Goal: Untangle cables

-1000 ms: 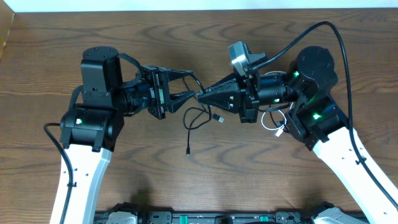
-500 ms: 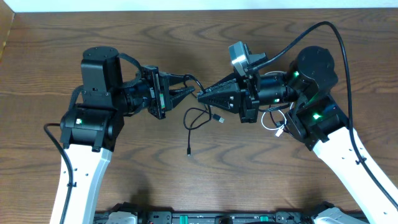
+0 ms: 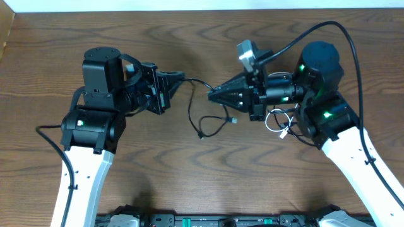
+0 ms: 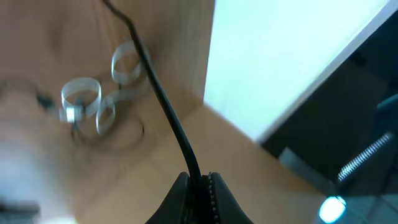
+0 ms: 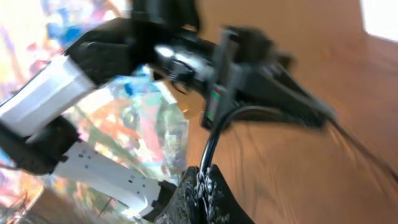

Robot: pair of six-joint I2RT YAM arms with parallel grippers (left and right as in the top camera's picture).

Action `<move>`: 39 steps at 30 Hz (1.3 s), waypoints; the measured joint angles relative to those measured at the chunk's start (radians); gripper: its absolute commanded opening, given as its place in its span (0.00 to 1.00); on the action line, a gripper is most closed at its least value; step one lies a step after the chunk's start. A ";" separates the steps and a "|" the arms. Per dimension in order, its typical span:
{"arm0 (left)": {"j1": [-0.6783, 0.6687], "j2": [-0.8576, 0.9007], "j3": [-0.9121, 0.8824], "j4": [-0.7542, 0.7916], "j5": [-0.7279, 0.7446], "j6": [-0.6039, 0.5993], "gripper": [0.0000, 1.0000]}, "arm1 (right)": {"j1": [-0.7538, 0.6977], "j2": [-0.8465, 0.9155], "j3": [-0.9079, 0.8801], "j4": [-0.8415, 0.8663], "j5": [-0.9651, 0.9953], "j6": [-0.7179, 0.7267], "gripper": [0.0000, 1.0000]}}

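Jaws on both sides are pinched tight on cable: the left gripper (image 3: pixel 178 78) has its fingers closed on a black cord (image 3: pixel 197 82), and the right gripper (image 3: pixel 211 94) is nipped onto what looks like the same cord further along. A second ago those two tips were nearly nose to nose over the middle of the table (image 3: pixel 189 189). Now they have drawn apart, the left one back toward its own side and a little up, the right one off to its side, so a short run of cord stretches between them. The slack below has followed: the loose loop (image 3: pixel 211 121) and its small plug (image 3: pixel 232 120) have slid toward the right arm, and the tail that trailed toward the near edge has been drawn up shorter. To me that reads as the knot being teased open, though I can't tell from here whether the loop is a second black cord or more of the first. The white cord (image 3: pixel 281 124) lies coiled well apart, beside the right arm, seemingly already free.
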 measured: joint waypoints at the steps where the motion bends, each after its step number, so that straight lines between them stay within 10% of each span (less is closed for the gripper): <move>1: 0.000 0.000 0.000 0.000 -0.038 0.025 0.08 | -0.016 0.000 0.000 -0.048 0.009 -0.005 0.02; 11: 0.000 0.000 0.000 0.127 -0.203 0.140 0.08 | -0.079 0.000 0.002 -0.439 0.202 -0.109 0.56; 20: 0.000 0.000 -0.003 0.576 -0.204 0.144 0.07 | -0.079 -0.001 0.002 -0.486 0.263 -0.171 0.62; 28: 0.000 -0.001 -0.001 0.390 -0.396 0.169 0.08 | -0.079 0.000 0.002 -0.541 0.290 -0.208 0.65; 39: 0.019 0.064 0.011 0.581 -0.352 0.724 0.07 | -0.108 -0.001 0.002 -0.577 0.368 -0.222 0.80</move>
